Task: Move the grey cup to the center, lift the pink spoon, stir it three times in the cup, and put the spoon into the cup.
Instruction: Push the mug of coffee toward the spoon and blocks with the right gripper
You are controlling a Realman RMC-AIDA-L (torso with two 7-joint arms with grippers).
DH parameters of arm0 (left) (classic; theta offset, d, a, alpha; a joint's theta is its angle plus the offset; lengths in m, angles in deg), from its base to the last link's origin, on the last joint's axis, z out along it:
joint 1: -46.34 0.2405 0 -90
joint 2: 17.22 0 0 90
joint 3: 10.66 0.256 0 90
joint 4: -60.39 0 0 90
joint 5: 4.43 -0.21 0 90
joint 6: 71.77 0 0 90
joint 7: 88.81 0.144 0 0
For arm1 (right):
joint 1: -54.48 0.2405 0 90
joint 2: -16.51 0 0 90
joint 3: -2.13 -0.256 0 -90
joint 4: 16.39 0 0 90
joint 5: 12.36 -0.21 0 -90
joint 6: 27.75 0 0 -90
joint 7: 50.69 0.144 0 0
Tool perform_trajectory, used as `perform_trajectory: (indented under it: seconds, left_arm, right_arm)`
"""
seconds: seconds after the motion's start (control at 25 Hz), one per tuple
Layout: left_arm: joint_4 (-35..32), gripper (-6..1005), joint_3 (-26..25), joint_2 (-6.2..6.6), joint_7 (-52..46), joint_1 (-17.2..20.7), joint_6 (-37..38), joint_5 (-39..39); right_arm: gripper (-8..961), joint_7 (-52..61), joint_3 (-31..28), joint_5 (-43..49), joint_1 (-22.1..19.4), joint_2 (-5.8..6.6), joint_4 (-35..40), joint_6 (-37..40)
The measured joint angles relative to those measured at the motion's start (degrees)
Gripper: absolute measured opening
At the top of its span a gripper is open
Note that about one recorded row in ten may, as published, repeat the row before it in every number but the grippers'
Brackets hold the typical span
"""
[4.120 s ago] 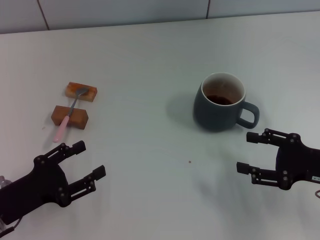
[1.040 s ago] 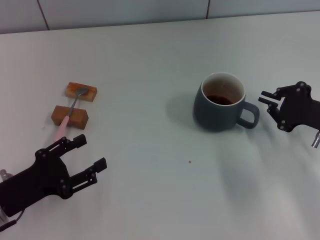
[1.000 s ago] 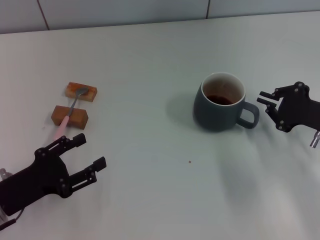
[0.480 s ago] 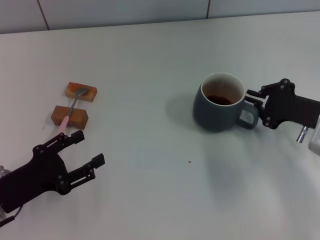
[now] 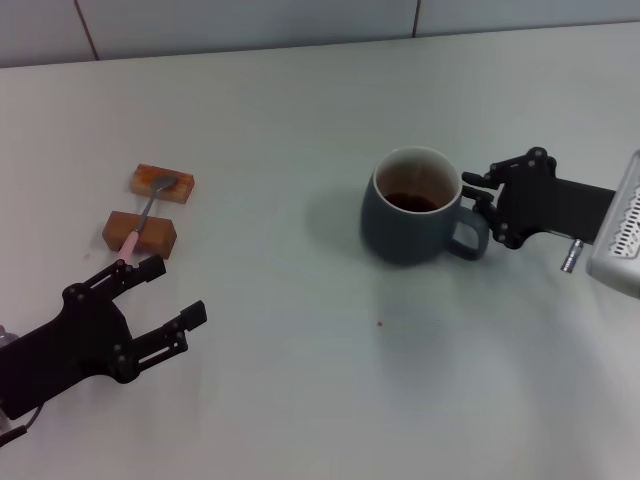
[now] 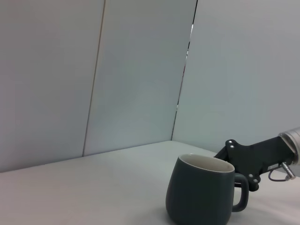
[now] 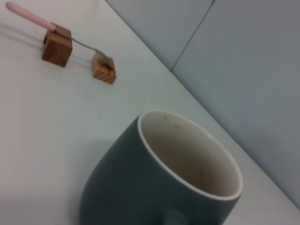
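Note:
The grey cup [image 5: 405,215] stands right of the table's middle with dark liquid inside and its handle toward my right gripper [image 5: 478,206]. That gripper's nearly shut fingers press against the cup beside the handle. The cup also shows in the left wrist view [image 6: 199,197] with the right gripper [image 6: 236,161] behind it, and fills the right wrist view [image 7: 122,187]. The pink spoon [image 5: 130,243] lies across two brown blocks at the left, bowl on the far block; it also shows in the right wrist view [image 7: 28,14]. My left gripper [image 5: 175,290] is open and empty, just in front of the spoon's handle end.
Two brown wooden blocks, the far one [image 5: 162,183] and the near one [image 5: 140,232], hold the spoon off the table; they also show in the right wrist view [image 7: 56,47]. A tiled wall [image 5: 250,20] runs along the table's far edge.
My right gripper closed and came in beside the cup's handle, and cup and gripper have slid left toward the middle. My left gripper has crept a little toward the spoon.

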Motion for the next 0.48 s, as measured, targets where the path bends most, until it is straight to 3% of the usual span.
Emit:
perform_trajectory:
  seconds: [0.48]
  left_arm:
    - [0.0, 797, 0.0, 0.0, -0.1, 0.0, -0.1, 0.1]
  right_arm:
    - [88, 9.5, 9.2, -3.1, 2.7, 0.14, 1.5, -4.6]
